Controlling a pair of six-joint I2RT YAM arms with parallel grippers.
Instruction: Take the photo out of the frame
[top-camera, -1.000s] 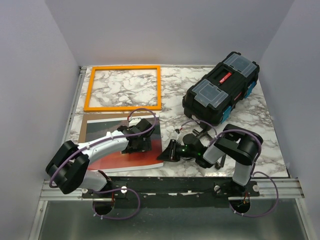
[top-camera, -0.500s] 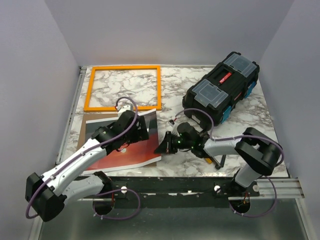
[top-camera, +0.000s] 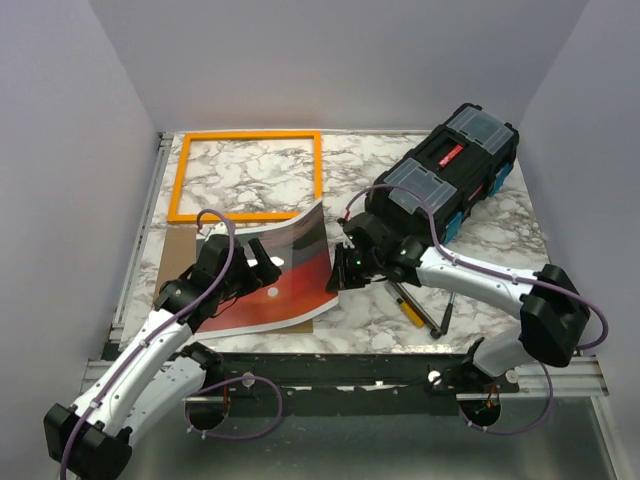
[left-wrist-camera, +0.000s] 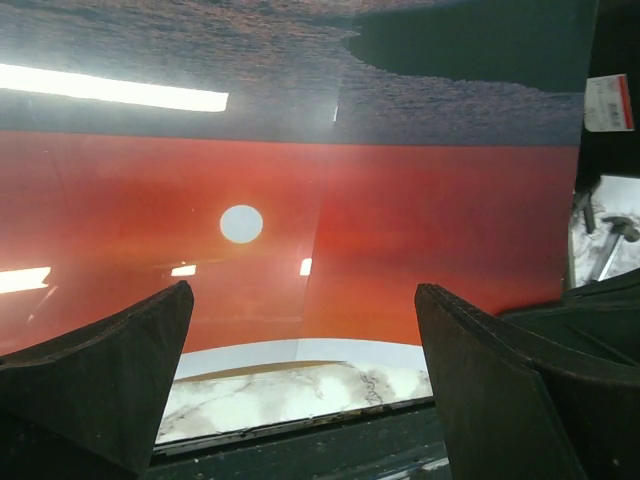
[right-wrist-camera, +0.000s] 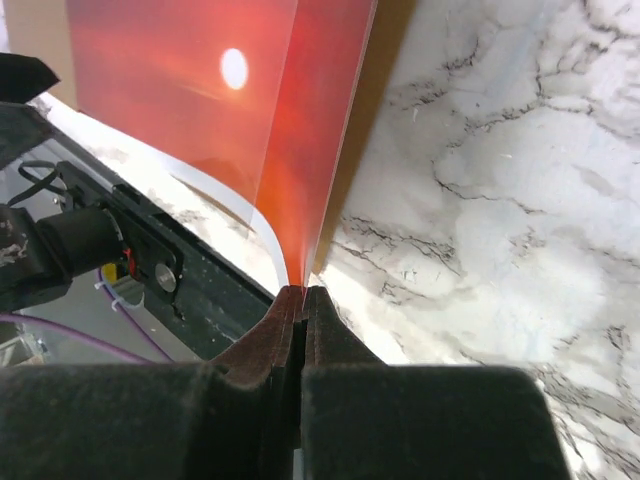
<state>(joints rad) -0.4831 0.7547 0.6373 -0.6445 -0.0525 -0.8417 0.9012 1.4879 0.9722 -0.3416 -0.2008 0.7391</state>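
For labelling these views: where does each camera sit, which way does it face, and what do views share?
Top external: above, behind the bases, looking down on the table, frame, toolbox, photo; both arms show.
Left wrist: on the left arm, facing the photo's sunset; open left gripper below.
Right wrist: on the right arm, looking along the right gripper, shut on the photo's edge.
Shared by all: the photo's white sun.

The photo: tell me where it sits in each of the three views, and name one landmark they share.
Top external: the photo lies left of centre near the front edge, right side curled up.
Left wrist: it fills the upper picture, above the open left pincer.
Right wrist: upper left, rising from the shut right pincer.
Shared landmark: its white sun.
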